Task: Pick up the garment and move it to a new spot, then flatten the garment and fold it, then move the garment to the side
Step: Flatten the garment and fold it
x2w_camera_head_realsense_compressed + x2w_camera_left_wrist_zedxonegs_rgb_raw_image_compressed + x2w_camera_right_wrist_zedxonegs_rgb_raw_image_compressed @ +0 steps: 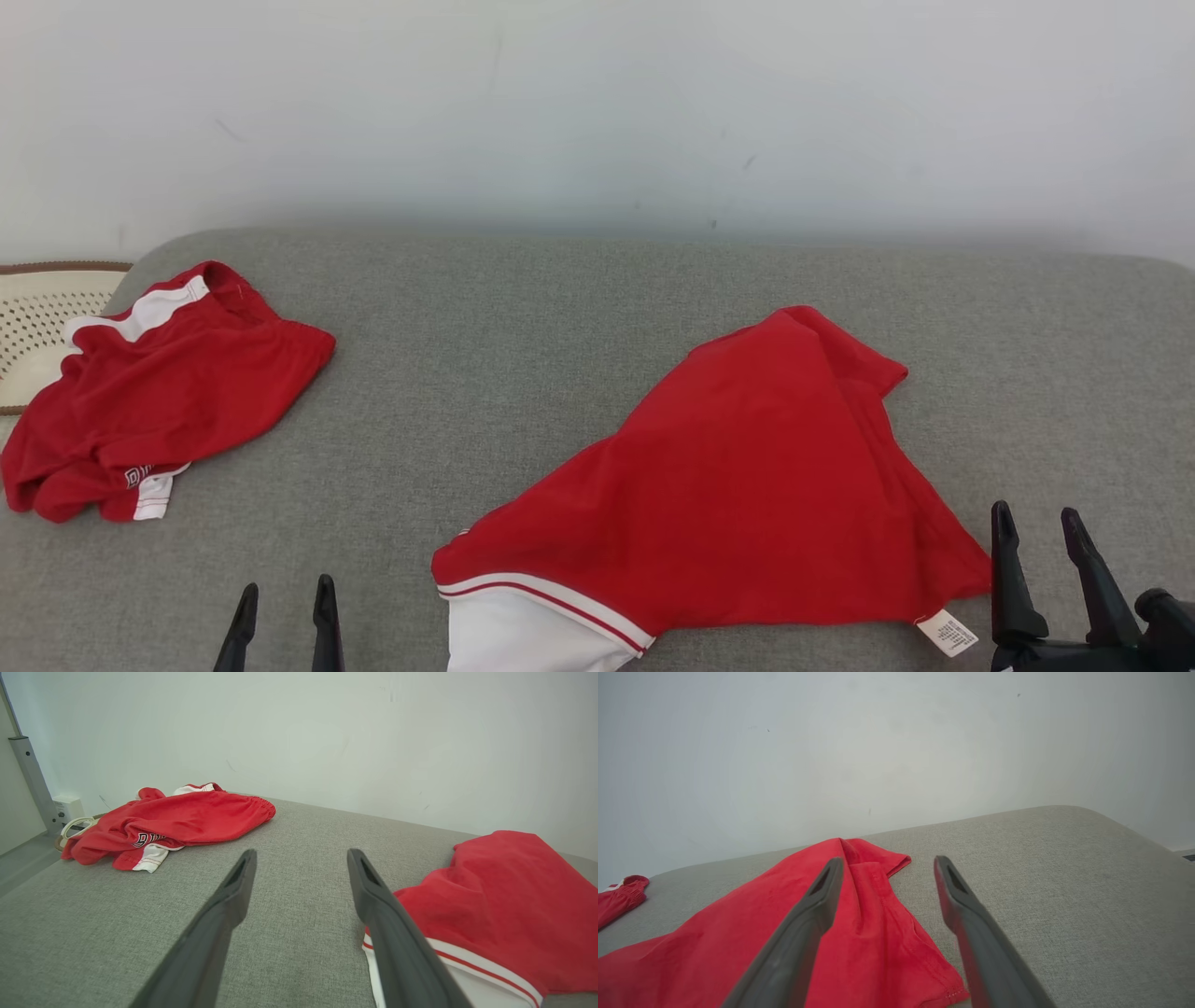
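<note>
A red garment (747,485) with a white, red-striped band and a white care label lies loosely spread on the grey cushion, centre right in the head view. My right gripper (1036,530) stands open just right of its lower right corner, nothing between the fingers. In the right wrist view the garment (859,933) lies under and left of the open gripper (887,863). My left gripper (285,599) is open at the lower left, apart from the cloth. The left wrist view has the garment (504,910) to the right of the open gripper (301,856).
A second red garment (159,392) with white trim lies crumpled at the far left (173,821). Beside it at the left edge sits a pale perforated basket (37,317). A white wall (597,112) backs the grey cushion (523,373).
</note>
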Robot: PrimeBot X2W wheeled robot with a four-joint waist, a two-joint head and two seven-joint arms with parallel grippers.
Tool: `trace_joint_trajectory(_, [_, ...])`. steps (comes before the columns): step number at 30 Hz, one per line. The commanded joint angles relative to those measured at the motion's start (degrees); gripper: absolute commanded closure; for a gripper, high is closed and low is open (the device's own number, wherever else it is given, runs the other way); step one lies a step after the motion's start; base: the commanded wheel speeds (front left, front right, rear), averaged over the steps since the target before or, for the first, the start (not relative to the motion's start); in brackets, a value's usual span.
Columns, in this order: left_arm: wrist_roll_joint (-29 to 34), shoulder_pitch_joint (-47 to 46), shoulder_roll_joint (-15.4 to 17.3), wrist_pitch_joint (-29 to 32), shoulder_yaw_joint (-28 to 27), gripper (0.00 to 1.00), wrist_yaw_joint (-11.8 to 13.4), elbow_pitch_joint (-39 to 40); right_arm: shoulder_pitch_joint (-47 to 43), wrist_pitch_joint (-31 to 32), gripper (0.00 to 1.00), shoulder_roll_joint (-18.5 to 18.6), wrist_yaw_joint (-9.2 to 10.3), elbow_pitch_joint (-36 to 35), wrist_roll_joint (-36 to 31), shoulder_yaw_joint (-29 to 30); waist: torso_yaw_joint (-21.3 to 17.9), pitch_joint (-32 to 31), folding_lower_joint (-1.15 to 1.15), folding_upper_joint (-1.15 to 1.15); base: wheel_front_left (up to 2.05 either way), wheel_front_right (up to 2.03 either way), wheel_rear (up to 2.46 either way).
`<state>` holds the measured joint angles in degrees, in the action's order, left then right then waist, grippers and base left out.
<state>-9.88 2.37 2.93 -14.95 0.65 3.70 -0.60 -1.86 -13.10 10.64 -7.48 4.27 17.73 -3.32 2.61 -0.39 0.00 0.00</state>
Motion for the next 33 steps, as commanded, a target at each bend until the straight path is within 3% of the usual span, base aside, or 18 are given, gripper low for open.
trace_joint_trajectory(1, [1.2, 0.9, 0.1, -0.3, -0.3, 0.0, 0.1, 0.3, -0.1, -0.6, 0.0, 0.3, -0.03, 0.2, -0.5, -0.3, 0.0, 0.0, 0.0, 0.0, 0.0, 0.0, 0.0])
trace_joint_trajectory(13, [4.3, 0.6, 0.8, -0.3, 0.4, 0.0, -3.2, 2.4, 1.1, -2.1, 0.0, 2.1, -0.03, 0.6, -2.4, -4.2, -0.8, -0.3, 0.0, 0.0, 0.0, 0.0, 0.0])
trace_joint_trajectory(33, [4.7, -0.2, 0.4, -0.3, -0.5, 0.0, -3.7, 1.6, 1.3, -2.1, 0.0, 2.0, -0.03, 1.1, -3.3, -4.9, -3.3, -0.3, 0.0, 0.0, 0.0, 0.0, 0.0])
